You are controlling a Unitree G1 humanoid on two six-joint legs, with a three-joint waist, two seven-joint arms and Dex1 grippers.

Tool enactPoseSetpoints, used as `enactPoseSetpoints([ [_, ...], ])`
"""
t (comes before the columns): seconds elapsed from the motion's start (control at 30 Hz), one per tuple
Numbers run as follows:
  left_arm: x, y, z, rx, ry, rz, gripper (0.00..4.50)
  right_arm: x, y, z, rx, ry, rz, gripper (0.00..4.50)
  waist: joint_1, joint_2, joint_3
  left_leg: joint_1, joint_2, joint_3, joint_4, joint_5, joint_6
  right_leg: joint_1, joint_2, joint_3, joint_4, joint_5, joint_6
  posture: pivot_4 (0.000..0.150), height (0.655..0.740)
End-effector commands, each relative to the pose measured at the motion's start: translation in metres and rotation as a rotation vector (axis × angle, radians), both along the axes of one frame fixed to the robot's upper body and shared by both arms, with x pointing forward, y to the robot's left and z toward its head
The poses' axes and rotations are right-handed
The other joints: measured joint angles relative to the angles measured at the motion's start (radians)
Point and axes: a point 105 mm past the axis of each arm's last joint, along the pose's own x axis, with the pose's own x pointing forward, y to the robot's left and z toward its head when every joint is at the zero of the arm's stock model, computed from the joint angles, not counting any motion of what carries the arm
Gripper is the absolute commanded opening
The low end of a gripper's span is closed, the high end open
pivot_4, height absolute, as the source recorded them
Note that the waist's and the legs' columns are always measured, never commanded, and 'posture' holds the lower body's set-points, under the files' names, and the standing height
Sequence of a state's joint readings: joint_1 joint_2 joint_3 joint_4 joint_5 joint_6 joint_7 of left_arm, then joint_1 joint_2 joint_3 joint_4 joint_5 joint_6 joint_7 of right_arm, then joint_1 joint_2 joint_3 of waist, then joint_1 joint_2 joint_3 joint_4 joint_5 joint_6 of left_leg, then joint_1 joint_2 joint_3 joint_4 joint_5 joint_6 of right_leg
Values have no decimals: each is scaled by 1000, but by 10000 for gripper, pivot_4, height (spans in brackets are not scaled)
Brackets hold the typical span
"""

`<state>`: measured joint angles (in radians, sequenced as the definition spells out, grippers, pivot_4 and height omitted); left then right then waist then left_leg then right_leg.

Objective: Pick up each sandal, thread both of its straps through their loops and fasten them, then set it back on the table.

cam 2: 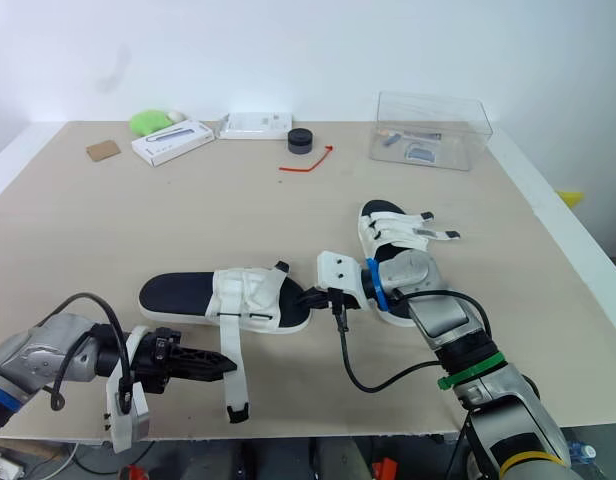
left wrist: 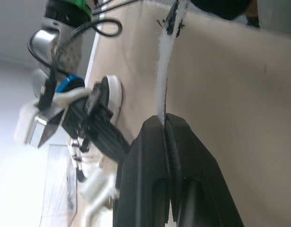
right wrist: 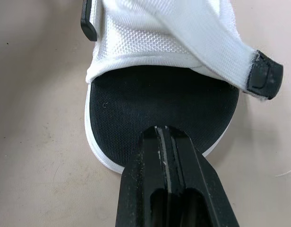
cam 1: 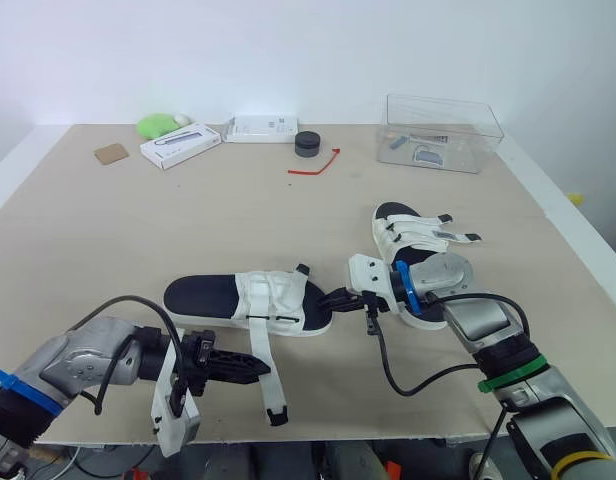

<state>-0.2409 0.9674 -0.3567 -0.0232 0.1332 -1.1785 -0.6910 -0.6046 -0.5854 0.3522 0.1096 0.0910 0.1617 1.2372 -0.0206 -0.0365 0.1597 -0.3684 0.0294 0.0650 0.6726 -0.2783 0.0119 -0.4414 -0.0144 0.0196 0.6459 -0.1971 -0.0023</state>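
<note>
The left hand (cam 1: 258,370) is pinching the long white strap (cam 1: 274,400) of the near sandal (cam 1: 203,298), which is lying on the tabletop (cam 1: 138,230). The right hand (cam 1: 333,298), fingers squeezed together, is resting at that sandal's end. The other sandal (cam 1: 403,235) is lying close behind.

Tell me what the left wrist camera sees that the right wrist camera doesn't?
Left wrist view: the left gripper shut on a white strap, with the right gripper beyond. Right wrist view: the sandal's black footbed and a black-tipped strap end, just past shut fingers. Both: the tan table.
</note>
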Motion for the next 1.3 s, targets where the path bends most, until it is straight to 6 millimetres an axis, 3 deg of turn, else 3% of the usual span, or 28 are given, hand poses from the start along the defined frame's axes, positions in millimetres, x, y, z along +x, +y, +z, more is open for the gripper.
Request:
enactPoseSetpoints([
  [0.03,-10,-4,10,-41,6,-28,602,0,-6,-7,-48,1,-13,0,0,0,0,0,0,0,0,0,0,0,0,0,0,0,0,1500,7400],
  [0.13,-13,-6,11,-63,33,-14,602,0,-7,-8,-51,2,-12,0,0,0,0,0,0,0,0,0,0,0,0,0,0,0,0,1500,7400],
  [0.33,23,-6,39,-233,241,211,602,0,-6,-8,-52,3,-9,0,0,0,0,0,0,0,0,0,0,0,2,0,0,-3,5,1500,7400],
  [0.47,52,1,55,-365,523,365,602,0,-6,-7,-52,1,-9,0,0,0,0,0,0,-1,1,0,0,0,6,1,0,-3,6,1500,7400],
  [0.7,74,3,71,-509,881,455,602,1,-7,-7,-57,0,-11,0,0,0,0,0,0,-3,1,0,0,0,8,4,0,-4,6,1500,7400],
  [0.93,100,10,73,-645,1240,542,602,2,-8,-6,-58,0,-16,0,0,0,0,-1,-1,-5,1,1,-1,1,10,4,1,-3,7,1500,7400],
  [1.1,110,15,67,-714,1398,585,602,2,-8,-6,-60,-1,-17,0,0,-1,0,-1,-1,-6,1,1,-1,1,10,4,1,-3,7,1500,7400],
  [1.3,106,16,52,-678,1513,620,602,1,-10,-6,-60,2,-21,0,0,-1,0,-1,-2,-8,2,1,-2,1,9,4,1,-2,6,1500,7400],
])
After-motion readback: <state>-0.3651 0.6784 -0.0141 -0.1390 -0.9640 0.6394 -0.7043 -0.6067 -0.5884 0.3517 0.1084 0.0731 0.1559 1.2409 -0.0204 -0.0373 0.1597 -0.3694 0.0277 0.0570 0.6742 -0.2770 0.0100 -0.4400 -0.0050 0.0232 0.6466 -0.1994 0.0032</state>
